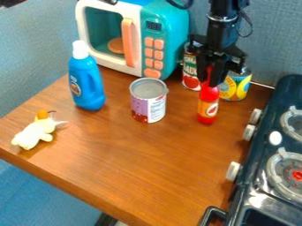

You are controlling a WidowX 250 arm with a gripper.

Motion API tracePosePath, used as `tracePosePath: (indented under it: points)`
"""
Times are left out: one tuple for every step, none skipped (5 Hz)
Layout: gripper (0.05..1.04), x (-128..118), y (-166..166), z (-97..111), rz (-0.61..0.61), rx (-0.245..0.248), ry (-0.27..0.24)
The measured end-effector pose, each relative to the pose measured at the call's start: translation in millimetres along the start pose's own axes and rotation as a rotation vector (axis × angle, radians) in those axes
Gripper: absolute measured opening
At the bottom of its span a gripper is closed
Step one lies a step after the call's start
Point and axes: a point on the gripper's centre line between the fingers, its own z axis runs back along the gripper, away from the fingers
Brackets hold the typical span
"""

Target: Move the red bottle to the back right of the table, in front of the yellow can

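Note:
The black gripper [210,76] hangs at the upper right over the table, pointing down. Its two fingers are closed around the neck of a red bottle [208,102], one on each side. The bottle is upright, with a yellow-orange label. Just behind the gripper are a tomato can [190,76] on the left and a yellow-labelled can [236,86] on the right, both partly covered by it. An opened, empty-looking can [149,100] with a purple and white label stands left of the bottle.
A teal and white toy microwave [166,44] stands at the back, a blue bottle [87,81] to its front left. A pale yellow plush toy [34,132] lies near the left edge of the wooden table [135,163]. The dark toy stove [259,172] borders the right side.

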Motion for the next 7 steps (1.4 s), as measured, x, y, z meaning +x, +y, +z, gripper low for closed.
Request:
tracePosePath:
  points:
    - [0.345, 1.9, 0.9, 0.0, -0.004, 0.006, -0.012]
    - [0.412, 1.0, 0.3, -0.7, 0.007, 0.002, -0.008]
    - [0.715, -4.1, -1.5, -1.9, 0.020, -0.026, 0.030]
    - [0.968, -6.7, 5.5, -0.4, 0.041, -0.035, 0.043]
    - [1.005, -7.6, 7.0, -0.4, 0.045, -0.046, 0.047]
    - [1.001, -21.9, 7.3, -5.1, 0.048, -0.053, 0.054]
    - [1.001, -53.7, 16.5, 19.8, 0.052, -0.066, 0.007]
